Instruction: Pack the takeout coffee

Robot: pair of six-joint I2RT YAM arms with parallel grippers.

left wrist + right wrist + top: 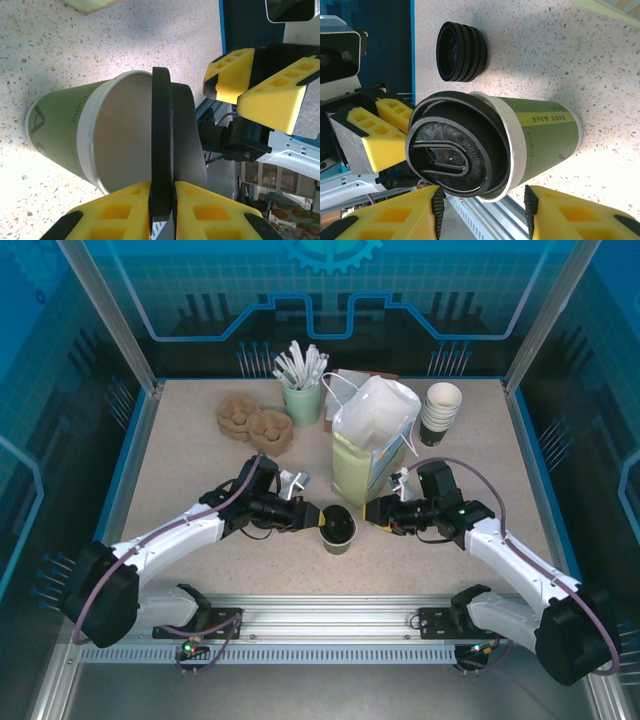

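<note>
Capping the cup, bagging not begun.
Pinches lid askew in left gripper, holds right gripper spread nearby; leaves seating, then loading bag.

White-link, black-joint left arm & right arm: identical build, black base housings. Grey-purple cable runs ext. along each arm. Left gripper & right gripper: black bodies, yellow foam finger pads w/ square recesses. Green LED on right forearm.
</note>
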